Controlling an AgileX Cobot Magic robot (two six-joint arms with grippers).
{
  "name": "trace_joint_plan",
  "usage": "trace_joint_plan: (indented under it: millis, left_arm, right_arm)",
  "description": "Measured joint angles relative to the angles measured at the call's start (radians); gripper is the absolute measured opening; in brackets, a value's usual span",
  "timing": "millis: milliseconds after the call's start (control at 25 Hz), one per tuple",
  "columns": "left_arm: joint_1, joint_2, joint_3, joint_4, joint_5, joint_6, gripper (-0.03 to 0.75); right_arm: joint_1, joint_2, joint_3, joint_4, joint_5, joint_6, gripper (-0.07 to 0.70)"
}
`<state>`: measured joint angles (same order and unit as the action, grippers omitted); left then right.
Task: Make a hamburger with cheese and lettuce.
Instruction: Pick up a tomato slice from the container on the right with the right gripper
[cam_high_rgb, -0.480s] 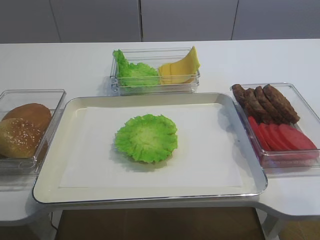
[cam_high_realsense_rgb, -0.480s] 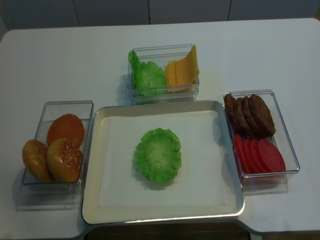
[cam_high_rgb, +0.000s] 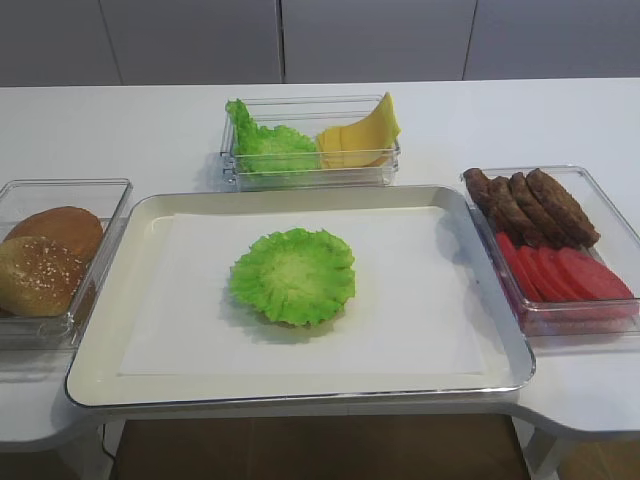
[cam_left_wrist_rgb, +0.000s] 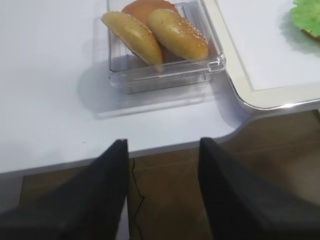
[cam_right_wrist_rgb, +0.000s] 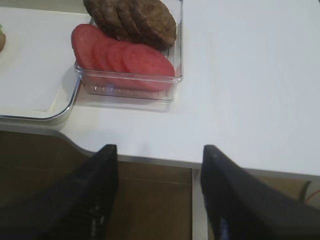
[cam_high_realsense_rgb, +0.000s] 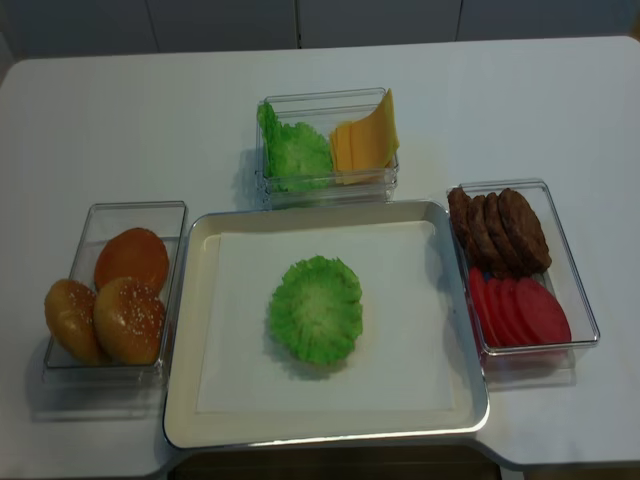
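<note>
The hamburger is a low stack in the middle of the tray, with a flat frilly lettuce leaf on top and a sliver of bun under its front edge. More lettuce and yellow cheese slices stand in a clear box behind the tray. My right gripper is open and empty, hanging off the table's front edge below the tomato box. My left gripper is open and empty too, off the front edge below the bun box. Neither gripper shows in the two high views.
A white paper sheet lines the metal tray. A clear box on the left holds sesame buns. Brown patties and red tomato slices fill the box on the right.
</note>
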<state>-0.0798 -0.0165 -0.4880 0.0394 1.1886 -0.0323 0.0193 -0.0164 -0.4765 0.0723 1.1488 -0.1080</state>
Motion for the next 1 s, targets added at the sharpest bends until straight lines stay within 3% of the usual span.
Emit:
trace_joint_plan:
  millis: [320,560,880,1000]
  left_arm:
    - [0.000,0.000,0.000,0.000,0.000,0.000,0.342]
    - [0.000,0.000,0.000,0.000,0.000,0.000,0.342]
    - [0.000,0.000,0.000,0.000,0.000,0.000,0.342]
    - [0.000,0.000,0.000,0.000,0.000,0.000,0.342]
  right_arm:
    - [0.000,0.000,0.000,0.000,-0.002,0.000,0.420]
    - [0.000,0.026,-0.067,0.050,-0.043,-0.015,0.420]
    - [0.000,0.348,-0.211,0.089,-0.056,0.001,0.420]
    - [0.000,0.466,-0.263,0.127,-0.088,-0.017,0.420]
